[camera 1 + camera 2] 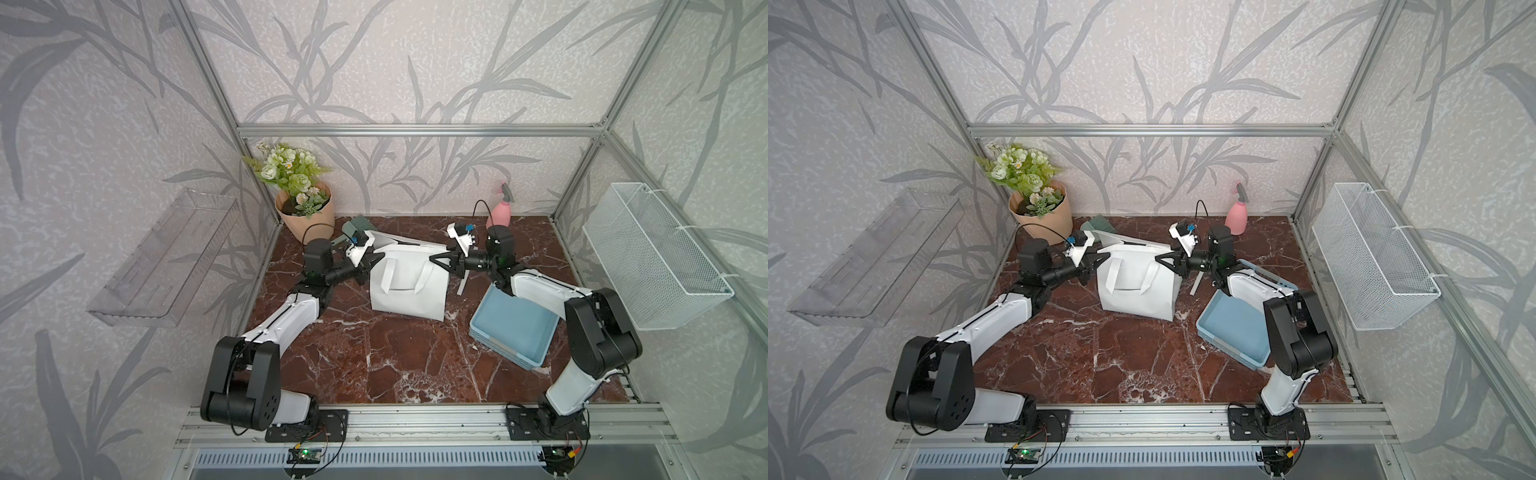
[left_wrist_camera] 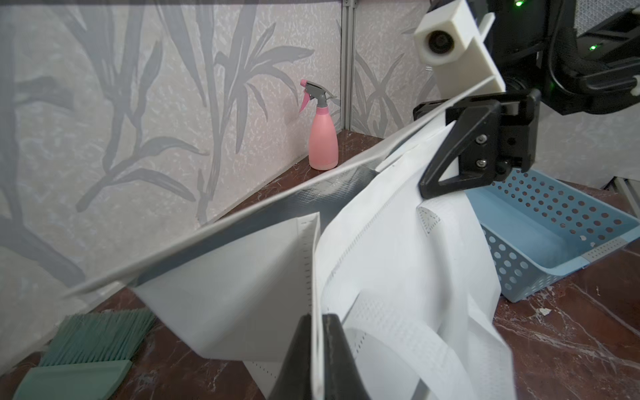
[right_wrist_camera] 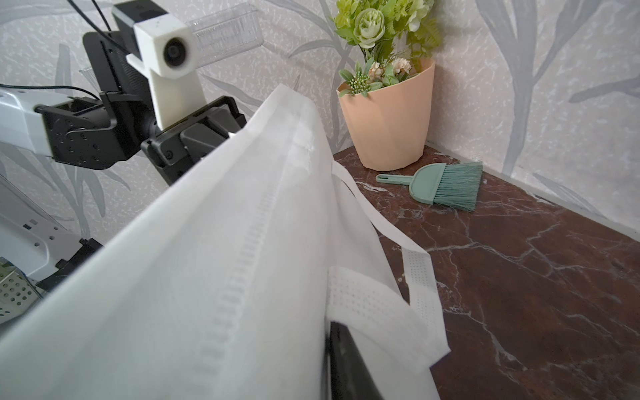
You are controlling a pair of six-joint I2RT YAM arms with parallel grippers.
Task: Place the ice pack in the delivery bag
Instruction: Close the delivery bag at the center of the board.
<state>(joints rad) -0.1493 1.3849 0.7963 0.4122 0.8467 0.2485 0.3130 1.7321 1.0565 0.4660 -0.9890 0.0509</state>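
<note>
The white delivery bag (image 1: 409, 291) (image 1: 1138, 291) stands mid-table, its loop handles hanging down the front. My left gripper (image 1: 371, 261) (image 1: 1098, 259) is at its left top edge. In the left wrist view the left gripper (image 2: 317, 317) is shut on a thin white edge of the bag (image 2: 381, 242), and grey lining (image 2: 329, 194) shows under the raised flap. My right gripper (image 1: 441, 259) (image 1: 1160, 259) pinches the right top edge. In the right wrist view only one dark finger (image 3: 341, 360) shows, tight against the bag's fabric (image 3: 207, 277). The ice pack is not in view.
A shallow blue tray (image 1: 486, 332) lies right of the bag, under my right arm. At the back stand a potted plant (image 1: 305, 212), a green hand brush (image 3: 446, 185) and a pink spray bottle (image 1: 500, 212). A wire basket (image 1: 652, 253) and a clear shelf (image 1: 166, 257) hang on the side walls.
</note>
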